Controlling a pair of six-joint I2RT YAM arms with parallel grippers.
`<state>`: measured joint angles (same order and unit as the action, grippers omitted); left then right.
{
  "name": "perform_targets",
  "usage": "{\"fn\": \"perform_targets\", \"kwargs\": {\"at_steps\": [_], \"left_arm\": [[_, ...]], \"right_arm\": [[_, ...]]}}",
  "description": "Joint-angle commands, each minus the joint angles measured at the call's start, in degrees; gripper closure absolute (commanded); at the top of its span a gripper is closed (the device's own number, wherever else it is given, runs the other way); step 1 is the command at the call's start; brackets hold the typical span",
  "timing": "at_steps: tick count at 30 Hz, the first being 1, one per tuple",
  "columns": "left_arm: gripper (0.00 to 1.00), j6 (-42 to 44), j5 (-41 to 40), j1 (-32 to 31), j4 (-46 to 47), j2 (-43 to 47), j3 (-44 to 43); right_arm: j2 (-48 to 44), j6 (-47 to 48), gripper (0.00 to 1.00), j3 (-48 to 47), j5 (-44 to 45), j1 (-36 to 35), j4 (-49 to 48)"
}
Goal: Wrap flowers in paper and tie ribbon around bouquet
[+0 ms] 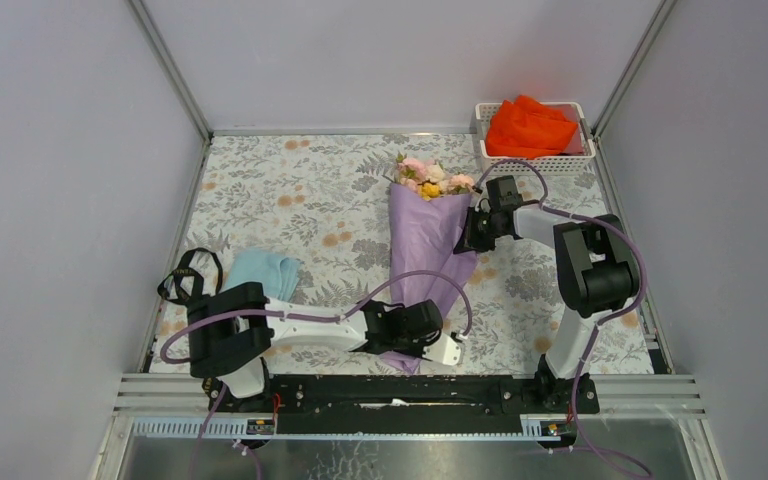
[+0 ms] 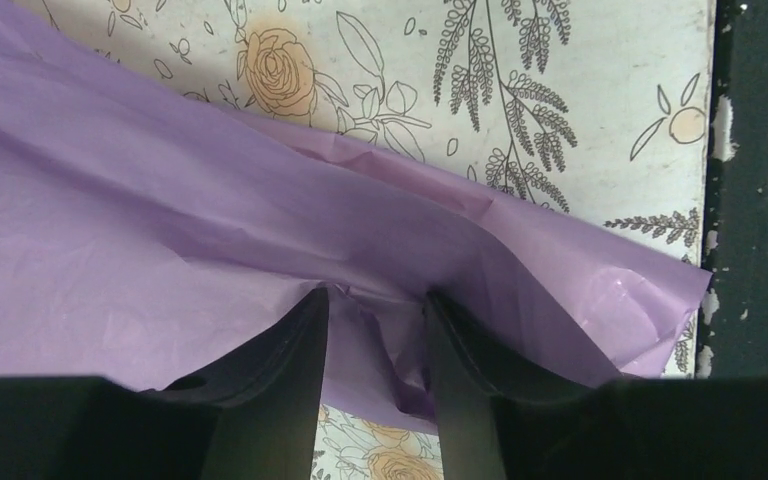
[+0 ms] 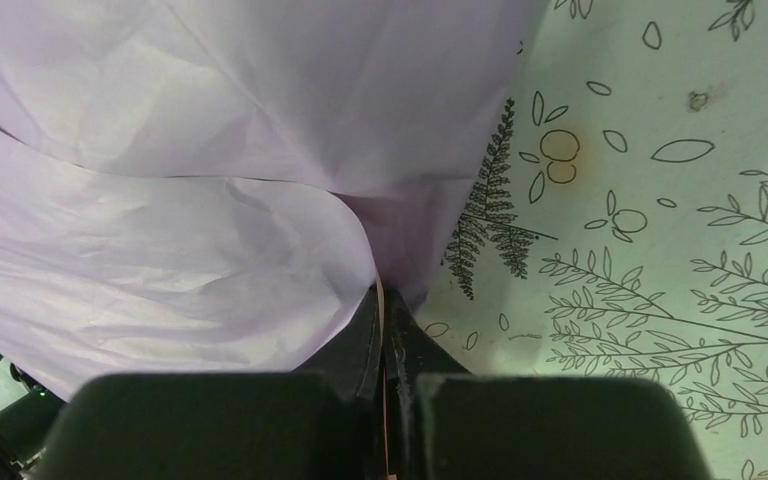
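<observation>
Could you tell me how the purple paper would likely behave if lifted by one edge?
Probably floppy: the paper creases and sags around the left tool. Likely light and tear-prone, since it looks thin where the right tool pinches it.

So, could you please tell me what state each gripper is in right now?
Left gripper: open, with the paper bunched between its jaws.
Right gripper: shut on the paper's edge.

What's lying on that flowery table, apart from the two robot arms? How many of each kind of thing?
Cloths: 2 (orange cloth, light blue cloth)
Baskets: 1 (white basket)
Bouquets: 1 (bouquet)
Ribbons: 1 (black ribbon)
Total: 5
</observation>
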<state>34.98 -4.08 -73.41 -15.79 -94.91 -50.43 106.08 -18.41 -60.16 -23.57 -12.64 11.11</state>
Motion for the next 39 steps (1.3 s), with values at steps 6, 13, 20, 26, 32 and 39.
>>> {"fn": "perform_targets", "kwargs": {"at_steps": [6,13,20,26,32,39], "left_arm": [[0.44,0.3,6.3,-4.4,-8.9,2.5,1.2],[0.41,2.9,9.1,-4.6,-10.7,4.8,1.8],[0.32,11.5,17.1,3.7,-21.5,12.0,-5.1],[0.32,2.0,16.6,11.9,-6.3,6.5,-9.4],[0.28,3.8,9.9,5.1,-2.1,-4.7,-7.4],[0.28,7.2,5.7,0.5,1.1,-8.8,-1.0]], "right_arm": [[2.1,1.1,1.00,-5.4,4.5,0.8,-3.4],[1.6,2.1,1.00,-6.6,4.0,0.7,-2.6],[0.9,3.2,0.88,-5.4,4.1,0.7,-2.1],[-0.6,3.5,0.69,-4.5,5.4,0.7,-2.1],[-1.3,3.7,0.48,-3.9,6.1,0.8,-1.9],[-1.4,2.7,0.32,-0.1,4.1,1.6,-3.6]]}}
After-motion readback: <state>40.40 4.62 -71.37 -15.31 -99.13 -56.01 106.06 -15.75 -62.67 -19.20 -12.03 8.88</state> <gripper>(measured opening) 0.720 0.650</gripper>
